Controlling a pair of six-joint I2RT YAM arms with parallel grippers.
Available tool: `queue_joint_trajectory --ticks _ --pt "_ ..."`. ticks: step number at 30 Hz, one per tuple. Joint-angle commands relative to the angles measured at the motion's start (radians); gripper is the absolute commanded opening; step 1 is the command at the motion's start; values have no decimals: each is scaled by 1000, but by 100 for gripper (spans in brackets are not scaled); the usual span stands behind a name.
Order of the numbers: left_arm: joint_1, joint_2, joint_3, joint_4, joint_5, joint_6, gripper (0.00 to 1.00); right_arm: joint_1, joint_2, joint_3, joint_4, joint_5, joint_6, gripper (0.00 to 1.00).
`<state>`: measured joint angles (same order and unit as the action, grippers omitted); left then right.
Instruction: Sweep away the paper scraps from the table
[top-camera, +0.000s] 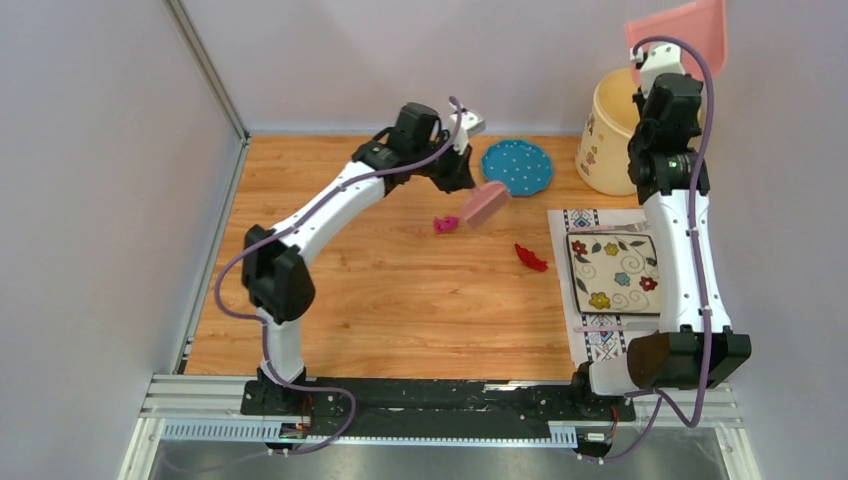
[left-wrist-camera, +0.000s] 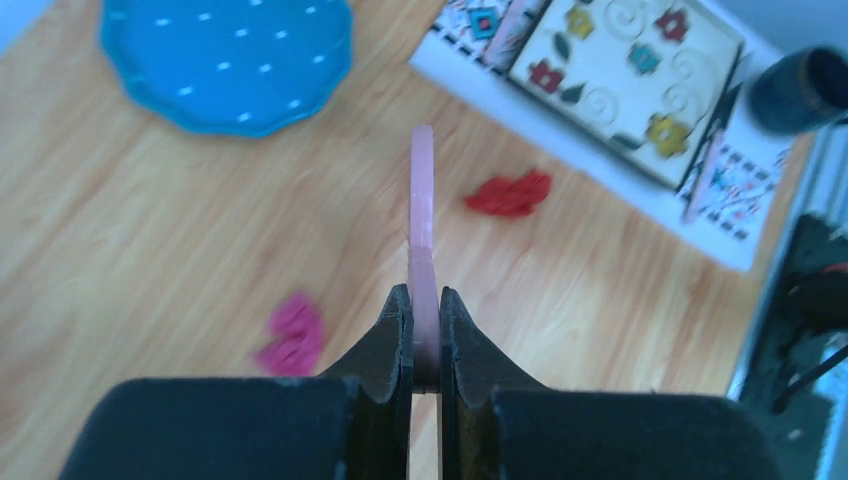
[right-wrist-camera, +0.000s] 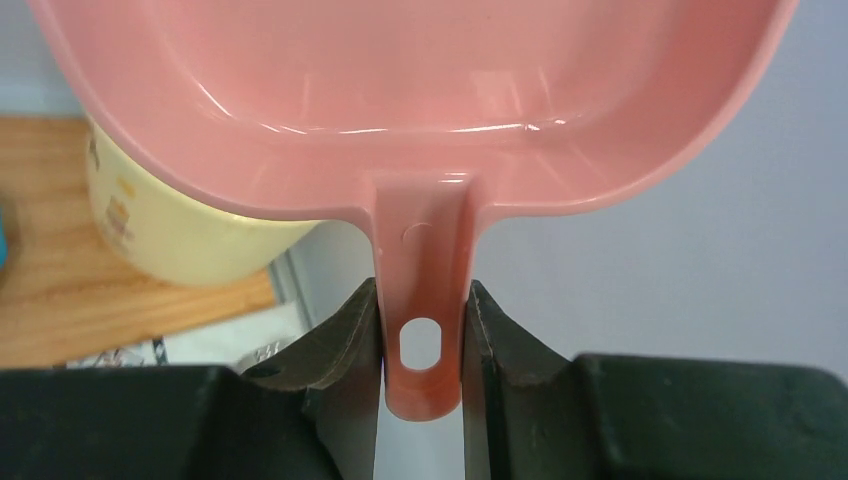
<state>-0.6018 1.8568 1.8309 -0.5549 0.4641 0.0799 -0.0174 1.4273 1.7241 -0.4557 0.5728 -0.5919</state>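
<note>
Wrinkled red, magenta paper scraps (top-camera: 531, 258)

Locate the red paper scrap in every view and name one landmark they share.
Top view: red paper scrap on the table, right of centre, just left of the placemat.
Left wrist: the scrap sits above centre, right of the pink brush.
Right wrist: not in it.
Shared landmark: the blue plate, seen in top and left wrist views.

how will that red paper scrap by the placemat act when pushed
The red scrap looks thin and crumpled, so it is probably very light and floppy, likelier to skid or flip than roll. The table looks smooth, so it should slide easily. Its wrinkles might catch on the brush.
</note>
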Motion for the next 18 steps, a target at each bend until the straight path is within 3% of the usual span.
queue_joint_trajectory --ticks 1,5,9,18 --pt "-71 211 160 162 70 -349 0 -3 -79 -116 -91 -53 147 0" --pt "-144 364 292 272 91 -492 0 -1 -136 -224 -75 -63 170 0" --pt "-162 450 295 337 103 -633 0 0 -148 -245 -104 -71 190 0" --pt "-158 461 205 296 85 -620 0 49 -137 -201 -159 -63 202 0"
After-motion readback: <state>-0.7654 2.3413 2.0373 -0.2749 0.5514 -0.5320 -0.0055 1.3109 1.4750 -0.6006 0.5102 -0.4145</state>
